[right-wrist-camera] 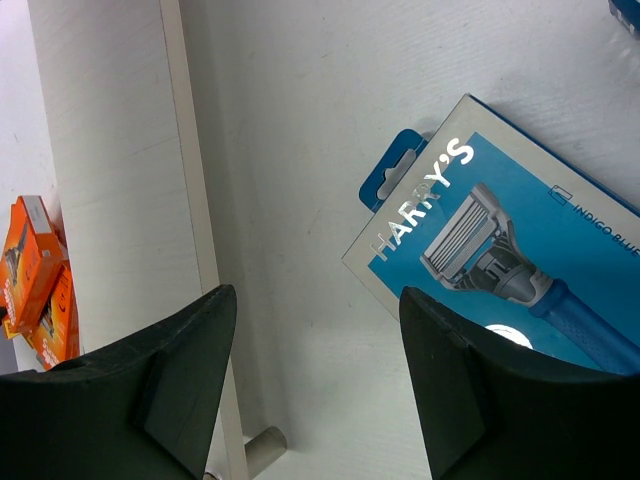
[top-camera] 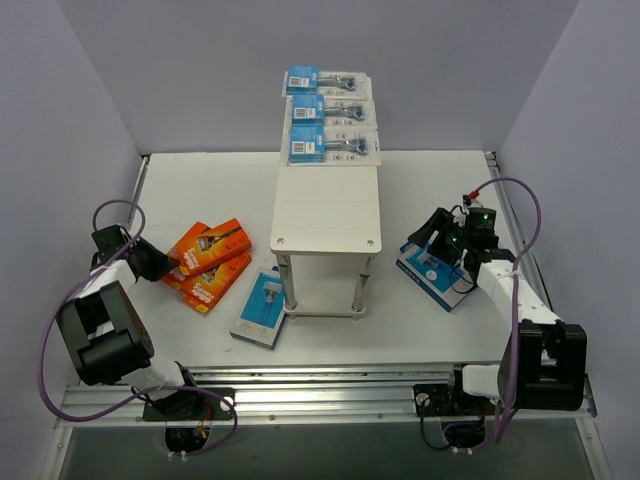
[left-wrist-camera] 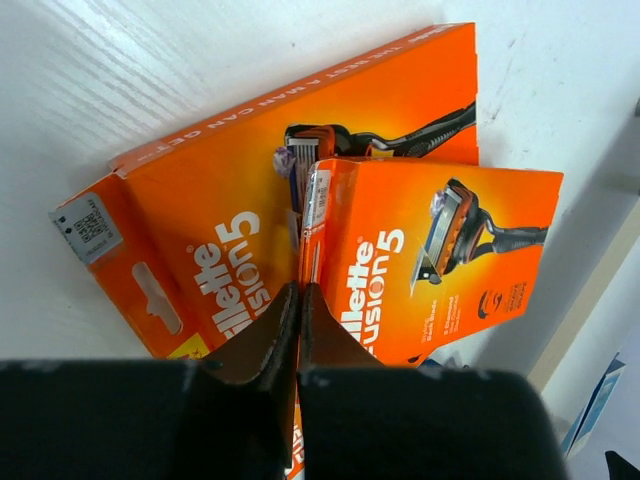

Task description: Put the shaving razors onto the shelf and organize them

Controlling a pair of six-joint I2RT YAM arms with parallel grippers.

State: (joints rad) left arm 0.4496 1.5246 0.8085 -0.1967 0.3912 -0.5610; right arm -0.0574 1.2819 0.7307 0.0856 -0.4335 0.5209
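Item: orange box [left-wrist-camera: 440, 250], on the counter [top-camera: 200, 190] left of the shelf [top-camera: 327, 210]. Your left gripper [left-wrist-camera: 300, 310] was pinched on its raised edge, likely for lifting. Right of the shelf, your right gripper [right-wrist-camera: 315, 298] stood open above a blue-and-white box [right-wrist-camera: 520, 240], seemingly poised to grasp.

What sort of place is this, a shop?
Probably a robot test booth, not a shop: bare grey walls around a white table, two arms bolted at its edge, razor packs on a small shelf.
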